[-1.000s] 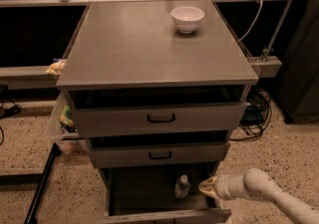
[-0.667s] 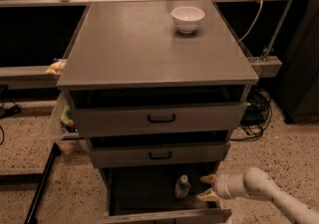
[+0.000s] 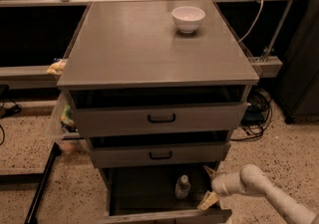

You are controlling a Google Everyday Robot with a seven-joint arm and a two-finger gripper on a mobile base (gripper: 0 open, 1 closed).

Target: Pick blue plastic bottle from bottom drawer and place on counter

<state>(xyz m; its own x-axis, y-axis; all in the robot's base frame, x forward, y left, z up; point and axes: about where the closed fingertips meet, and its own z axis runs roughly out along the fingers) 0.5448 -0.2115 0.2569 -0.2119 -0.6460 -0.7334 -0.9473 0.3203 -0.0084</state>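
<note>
The blue plastic bottle (image 3: 182,187) stands upright inside the open bottom drawer (image 3: 164,215), right of the middle, its white cap up. My gripper (image 3: 207,186) reaches in from the lower right on a white arm. Its two yellowish fingers are spread open, one above and one below, just right of the bottle and apart from it. The counter (image 3: 149,44) is the wide grey top of the cabinet.
A white bowl (image 3: 188,19) sits at the counter's back right. Two upper drawers with black handles (image 3: 161,118) are pulled slightly open above the bottom drawer. Cables hang at the right (image 3: 256,113). A bag of items hangs on the cabinet's left side (image 3: 62,118).
My gripper has moved a little left toward the bottle and its fingers have spread wider. The bottle has not moved.
</note>
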